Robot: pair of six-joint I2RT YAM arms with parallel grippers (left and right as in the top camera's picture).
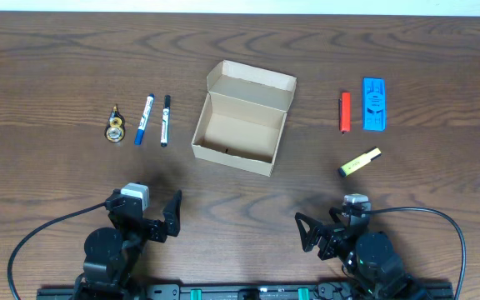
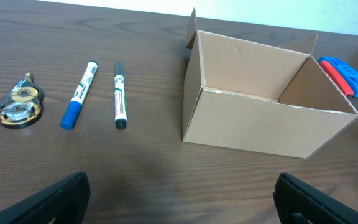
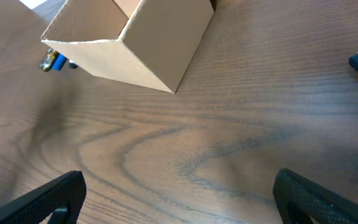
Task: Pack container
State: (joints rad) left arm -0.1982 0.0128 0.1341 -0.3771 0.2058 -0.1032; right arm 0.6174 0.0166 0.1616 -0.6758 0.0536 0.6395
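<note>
The container (image 1: 238,133) is a tan cardboard box standing open and empty at the table's middle, its flap lid tilted up at the back. It also shows in the left wrist view (image 2: 260,124) and the right wrist view (image 3: 135,43). Left of it lie a blue marker (image 1: 144,119), a black marker (image 1: 165,121) and a tape roller (image 1: 116,127). Right of it lie a red marker (image 1: 345,112), a blue flat item (image 1: 374,103) and a yellow highlighter (image 1: 360,162). My left gripper (image 1: 152,218) and right gripper (image 1: 319,229) are open and empty near the front edge.
The wood table (image 1: 57,67) runs across the whole view. Black cables loop from both arm bases at the front. A light strip of floor or wall shows past the table's far edge.
</note>
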